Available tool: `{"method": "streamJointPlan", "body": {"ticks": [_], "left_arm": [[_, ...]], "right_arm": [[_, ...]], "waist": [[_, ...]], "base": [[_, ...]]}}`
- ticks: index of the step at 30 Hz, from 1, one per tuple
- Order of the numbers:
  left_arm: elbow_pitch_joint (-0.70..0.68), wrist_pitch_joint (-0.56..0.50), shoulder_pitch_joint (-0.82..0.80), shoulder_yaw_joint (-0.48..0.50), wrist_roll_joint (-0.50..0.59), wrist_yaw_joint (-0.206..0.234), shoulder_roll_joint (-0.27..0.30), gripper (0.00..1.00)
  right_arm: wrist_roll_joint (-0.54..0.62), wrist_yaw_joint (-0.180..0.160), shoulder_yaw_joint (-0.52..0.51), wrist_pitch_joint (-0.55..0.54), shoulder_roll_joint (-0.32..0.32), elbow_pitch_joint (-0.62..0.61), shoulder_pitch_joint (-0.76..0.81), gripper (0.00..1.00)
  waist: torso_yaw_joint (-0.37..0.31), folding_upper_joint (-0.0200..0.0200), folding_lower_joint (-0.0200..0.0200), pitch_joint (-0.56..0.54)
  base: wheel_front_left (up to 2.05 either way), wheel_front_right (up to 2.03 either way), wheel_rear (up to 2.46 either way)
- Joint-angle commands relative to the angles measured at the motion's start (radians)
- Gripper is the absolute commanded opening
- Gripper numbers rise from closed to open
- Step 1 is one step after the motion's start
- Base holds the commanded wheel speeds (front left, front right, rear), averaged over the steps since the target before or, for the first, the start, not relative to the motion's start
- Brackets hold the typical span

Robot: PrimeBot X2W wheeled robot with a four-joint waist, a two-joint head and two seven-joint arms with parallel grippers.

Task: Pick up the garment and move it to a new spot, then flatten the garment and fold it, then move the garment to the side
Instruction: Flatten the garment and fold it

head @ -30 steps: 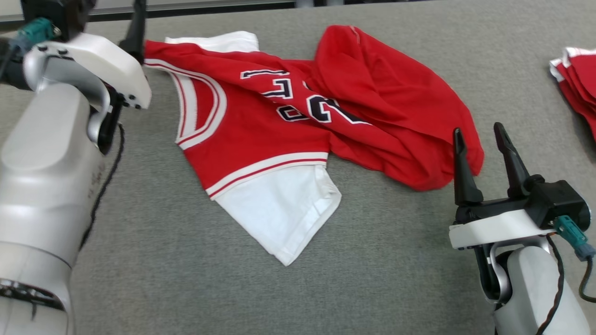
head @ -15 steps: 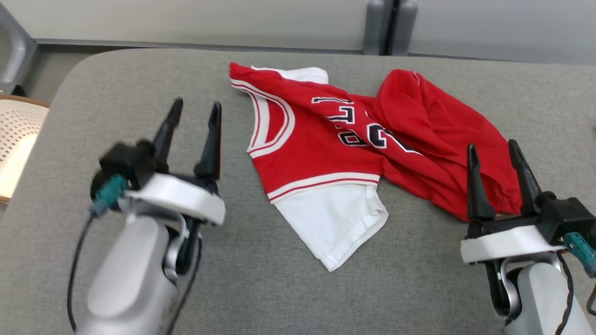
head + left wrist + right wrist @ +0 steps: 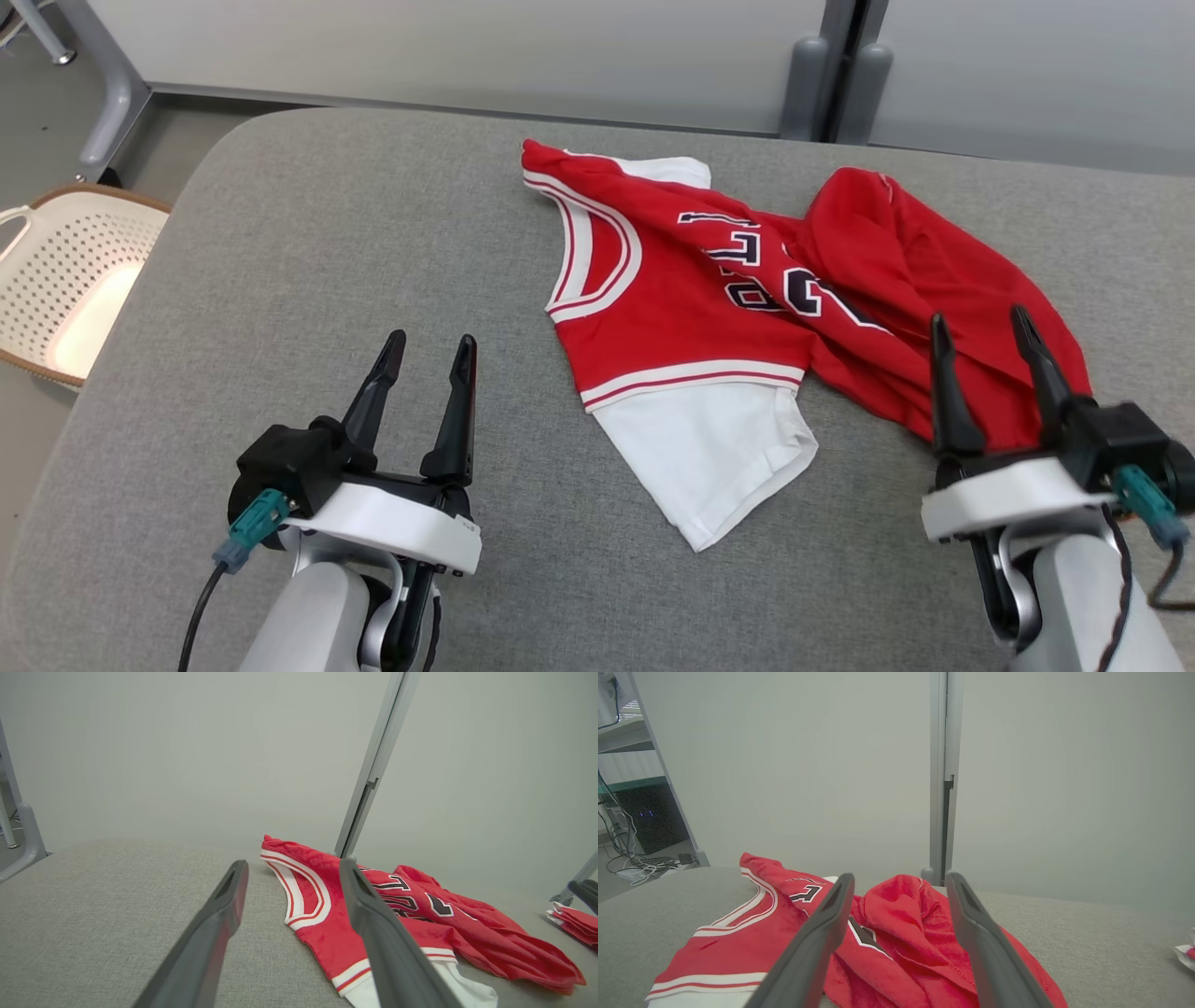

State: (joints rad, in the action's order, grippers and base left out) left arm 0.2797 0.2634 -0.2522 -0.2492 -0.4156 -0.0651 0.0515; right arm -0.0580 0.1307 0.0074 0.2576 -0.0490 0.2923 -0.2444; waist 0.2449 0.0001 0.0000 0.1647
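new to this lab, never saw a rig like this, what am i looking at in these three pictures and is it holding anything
It is a wheeled robot with two arms, each ending in a gripper with two long dark fingers. One picture comes from a camera on its head, looking down at a grey table. The other two come from cameras on its wrists, each looking along that arm's fingers. On the table lies a crumpled red and white jersey. The left gripper and the right gripper both stand open and hold nothing; the right one is close to the jersey's red end. A white basket sits beside the table on the robot's left.
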Motion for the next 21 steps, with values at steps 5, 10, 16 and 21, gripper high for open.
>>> {"method": "streamJointPlan", "body": {"ticks": [5, 10, 16, 21], "left_arm": [[-0.003, 0.001, -0.016, -0.021, -0.017, -0.007, 0.001, 1.0], [-0.011, 0.001, -0.035, -0.08, -0.071, 0.008, 0.001, 1.0], [-0.02, 0.001, -0.056, -0.126, -0.12, 0.023, 0.001, 1.0], [-0.02, 0.001, -0.066, -0.146, -0.141, 0.03, 0.001, 1.0]], "right_arm": [[0.048, 0.0, 0.031, -0.102, -0.044, 0.06, -0.107, 1.0], [0.089, 0.0, 0.097, -0.277, -0.125, 0.17, -0.277, 1.0], [0.115, 0.0, 0.153, -0.402, -0.2, 0.302, -0.423, 1.0], [0.131, 0.0, 0.212, -0.453, -0.243, 0.401, -0.501, 1.0]], "waist": [[0.032, -0.0001, 0.0, 0.04], [0.091, -0.0001, 0.0, 0.099], [0.16, -0.0001, 0.0, 0.152], [0.196, -0.0001, 0.0, 0.179]], "base": [[0.0, 0.0, 0.0], [0.0, 0.0, 0.0], [0.0, 0.0, 0.0], [0.0, 0.0, 0.0]]}}
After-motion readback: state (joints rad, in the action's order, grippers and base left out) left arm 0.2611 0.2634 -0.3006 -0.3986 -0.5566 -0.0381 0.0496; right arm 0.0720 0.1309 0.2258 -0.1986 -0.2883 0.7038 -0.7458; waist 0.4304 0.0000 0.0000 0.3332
